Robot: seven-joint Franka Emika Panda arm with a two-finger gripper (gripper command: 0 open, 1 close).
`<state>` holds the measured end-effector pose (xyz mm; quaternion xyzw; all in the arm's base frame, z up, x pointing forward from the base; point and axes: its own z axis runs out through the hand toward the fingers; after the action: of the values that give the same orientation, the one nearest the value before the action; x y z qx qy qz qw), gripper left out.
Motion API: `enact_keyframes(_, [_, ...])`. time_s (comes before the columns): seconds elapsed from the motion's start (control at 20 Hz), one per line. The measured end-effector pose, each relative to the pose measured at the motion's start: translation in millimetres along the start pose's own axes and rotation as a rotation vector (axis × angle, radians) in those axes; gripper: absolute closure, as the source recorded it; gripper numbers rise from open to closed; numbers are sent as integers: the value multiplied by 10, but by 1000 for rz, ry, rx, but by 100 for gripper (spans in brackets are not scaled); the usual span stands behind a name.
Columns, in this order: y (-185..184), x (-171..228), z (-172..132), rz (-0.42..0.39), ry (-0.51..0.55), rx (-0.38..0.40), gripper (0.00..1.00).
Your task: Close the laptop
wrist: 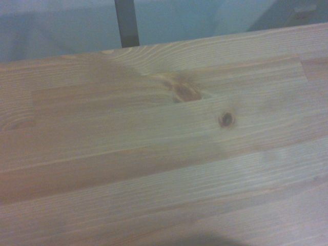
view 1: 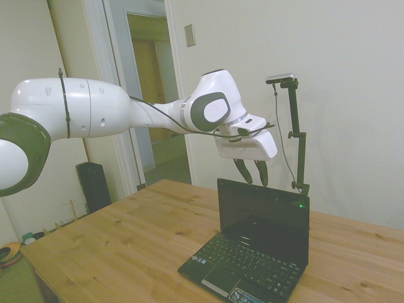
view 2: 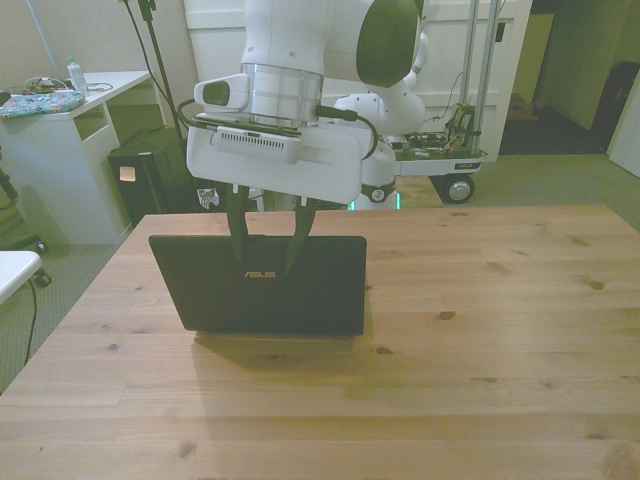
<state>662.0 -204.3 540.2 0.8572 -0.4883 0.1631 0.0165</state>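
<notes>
Gripper (view 1: pixel 251 172) hangs fingers-down just above the top edge of the lid, on the lid's back side as far as the side view shows; the fingers (view 1: pixel 242 170) stand partly apart, a moderate gap, with nothing between them. In the front view the two fingers cross in front of the glossy lid near the logo, but whether either tip actually touches the lid cannot be told from either view. Laptop (view 2: pixel 300 290) stands open on the wooden counter (view 2: pixel 480 330), screen roughly upright, keyboard (view 1: pixel 252 255) facing away from the far camera, base sitting toward the front view's left of centre. Wrist view shows only bare counter boards (wrist: pixel 164 154) with knots; no laptop in it. Risks, judged from this pose: the netbook looks light, so a push low on the lid or straight forward may slide or tip the whole machine rather than fold the hinge. A fingertip could skid off the glossy lid and drop past the top edge onto the keyboard or screen. Pressing too hard at the end could slam the lid and strain the hinge.
</notes>
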Motion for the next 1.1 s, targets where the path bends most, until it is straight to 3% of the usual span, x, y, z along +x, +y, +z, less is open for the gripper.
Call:
enact_keyframes(0.5, [123,-180,-42,-13,-28,-13,100])
enact_keyframes(0.85, [239,-752,-71,-66,-91,-42,100])
enact_keyframes(1.1, [515,-1129,49,-59,-145,-89,100])
